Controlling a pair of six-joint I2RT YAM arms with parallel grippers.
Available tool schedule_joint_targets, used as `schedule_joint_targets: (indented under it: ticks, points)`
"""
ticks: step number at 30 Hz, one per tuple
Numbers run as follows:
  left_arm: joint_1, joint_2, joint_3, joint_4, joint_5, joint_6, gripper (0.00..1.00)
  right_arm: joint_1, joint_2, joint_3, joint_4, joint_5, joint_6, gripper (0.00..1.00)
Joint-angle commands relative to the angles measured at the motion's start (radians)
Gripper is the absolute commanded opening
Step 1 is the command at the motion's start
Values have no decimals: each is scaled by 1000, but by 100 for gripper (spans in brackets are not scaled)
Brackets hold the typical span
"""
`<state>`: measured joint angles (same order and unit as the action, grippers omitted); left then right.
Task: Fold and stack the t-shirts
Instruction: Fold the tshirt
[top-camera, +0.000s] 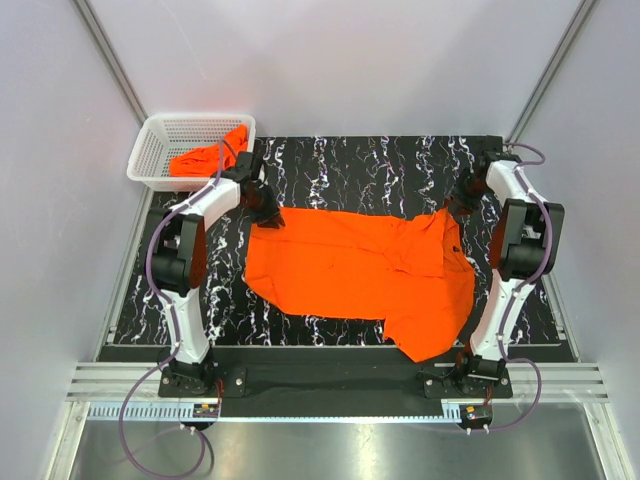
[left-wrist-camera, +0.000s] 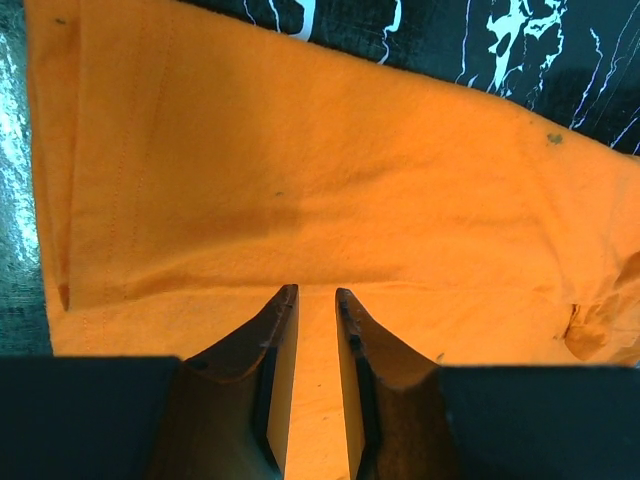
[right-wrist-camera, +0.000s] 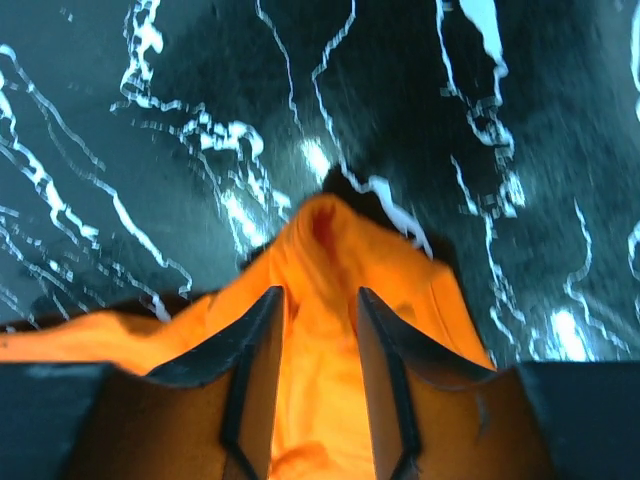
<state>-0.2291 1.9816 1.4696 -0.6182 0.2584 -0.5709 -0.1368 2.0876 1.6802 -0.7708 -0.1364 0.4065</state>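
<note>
One t-shirt (top-camera: 350, 270) lies spread on the counter (top-camera: 340, 170), with a near flap trailing toward the arm bases. At its far left corner the left gripper (top-camera: 268, 215) is slightly open over the cloth. At its far right corner the right gripper (top-camera: 455, 208) is open around a bunched peak, probably to stretch that edge for folding. Beyond the far left corner a basket (top-camera: 150, 150) holds a second t-shirt (top-camera: 205, 158), close beside the left arm.

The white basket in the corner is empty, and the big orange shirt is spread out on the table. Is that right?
Not quite. The white basket isn't empty. Another orange shirt is bunched up inside it, as the top view shows. The big orange shirt is spread out on the table, just as you said.
</note>
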Motion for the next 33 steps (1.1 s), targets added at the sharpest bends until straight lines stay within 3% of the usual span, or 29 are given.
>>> schedule_joint_targets:
  ticks: [1,7,11,14,15,19,26,33]
  points:
    - [8,11,20,29,22,-15,26,2,29,75,1,-17,-26,44]
    - [36,57,34,32,36,-44,26,2,97,99,2,-66,-18,45]
    - [56,72,29,35,24,-46,26,0,106,89,2,-59,-5,40]
    - [74,91,21,38,22,-60,26,-18,85,52,1,19,47,26]
    - [79,94,20,38,25,-73,26,-29,68,35,2,50,70,14]
    - [99,112,12,51,24,-95,25,-75,-39,-100,108,122,188,0]
    - [109,134,9,60,18,-106,25,-80,-110,-273,310,109,288,0]
    - [112,137,12,69,19,-89,26,-80,12,-128,321,49,261,5]
